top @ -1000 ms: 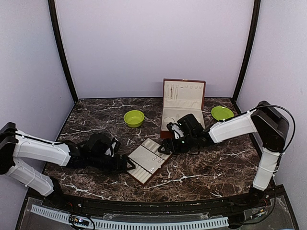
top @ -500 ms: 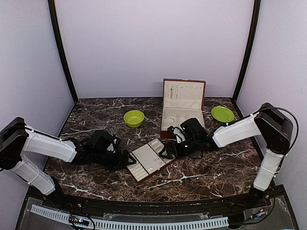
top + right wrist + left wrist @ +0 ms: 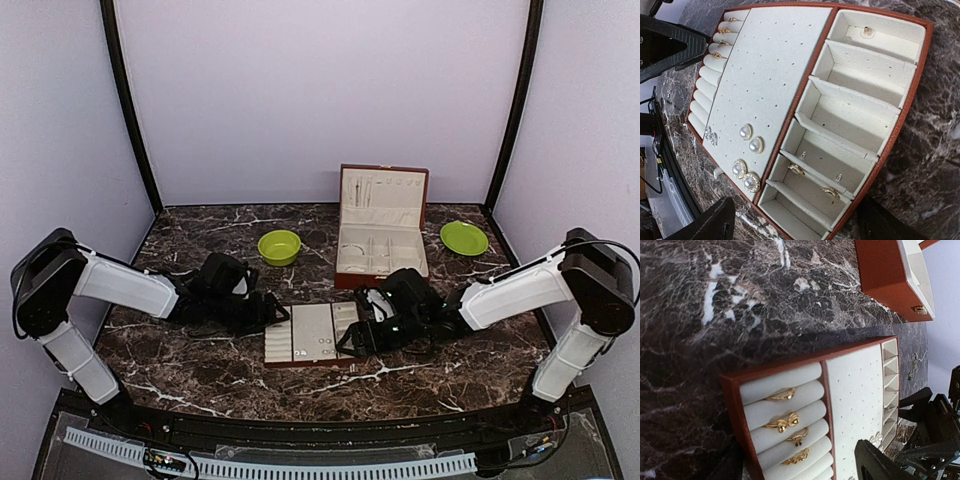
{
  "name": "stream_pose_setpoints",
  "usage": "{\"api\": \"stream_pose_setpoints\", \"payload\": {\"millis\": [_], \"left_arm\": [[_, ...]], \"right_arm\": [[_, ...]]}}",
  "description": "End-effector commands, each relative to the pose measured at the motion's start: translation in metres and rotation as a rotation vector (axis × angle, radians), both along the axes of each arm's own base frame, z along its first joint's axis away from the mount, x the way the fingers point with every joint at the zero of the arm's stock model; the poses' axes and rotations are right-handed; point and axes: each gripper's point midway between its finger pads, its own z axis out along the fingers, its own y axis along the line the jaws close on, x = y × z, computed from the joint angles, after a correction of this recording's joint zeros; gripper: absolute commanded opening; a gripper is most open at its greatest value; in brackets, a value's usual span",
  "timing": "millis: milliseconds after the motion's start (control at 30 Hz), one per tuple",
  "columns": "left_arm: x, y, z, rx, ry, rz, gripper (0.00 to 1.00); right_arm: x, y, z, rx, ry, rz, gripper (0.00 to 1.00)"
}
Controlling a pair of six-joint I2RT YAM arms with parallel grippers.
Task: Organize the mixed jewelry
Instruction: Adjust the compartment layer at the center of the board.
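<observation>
The mixed jewelry lies in a red-brown tray [image 3: 310, 337], flat between my two grippers. Several gold rings [image 3: 782, 422] sit in its cream rolls. Pearl studs [image 3: 751, 140] are pinned in the perforated pad, and small gold pieces [image 3: 796, 170] lie in the end compartments. My left gripper [image 3: 274, 314] is open at the ring end, its fingers [image 3: 876, 462] straddling that end. My right gripper [image 3: 352, 338] is open at the compartment end, with the tray's corner between its fingers [image 3: 707, 224]. I cannot tell whether any finger touches the tray.
The open red-brown box [image 3: 382, 226] stands behind the tray, with thin chains hanging in its upright lid. A lime-green bowl [image 3: 279, 246] sits back left of the box and a lime-green plate [image 3: 463, 237] to its right. Purple walls enclose the marble table.
The tray has turned from a diagonal to square with the table's front edge. Both grippers moved with it, the left toward the back and the right toward the front.
</observation>
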Motion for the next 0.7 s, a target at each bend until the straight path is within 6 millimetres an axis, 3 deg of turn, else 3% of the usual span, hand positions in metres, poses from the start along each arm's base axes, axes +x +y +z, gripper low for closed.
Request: {"api": "stream_pose_setpoints", "payload": {"millis": [0,300,467,667], "left_arm": [[0.007,-0.026,0.020,-0.084,-0.056,-0.090,0.79],[0.009,-0.027,0.021,-0.079,-0.061,-0.100,0.78],[0.009,-0.016,0.021,-0.023,-0.083,-0.086,0.79],[0.013,0.001,0.036,0.040,-0.154,-0.050,0.81]], "right_arm": [[-0.009,0.013,0.020,0.096,-0.011,-0.018,0.85],[-0.009,0.003,0.018,0.080,-0.020,-0.079,0.85],[-0.001,-0.001,0.027,0.073,-0.056,-0.125,0.87],[0.008,-0.014,0.045,0.068,-0.110,-0.186,0.90]]}}
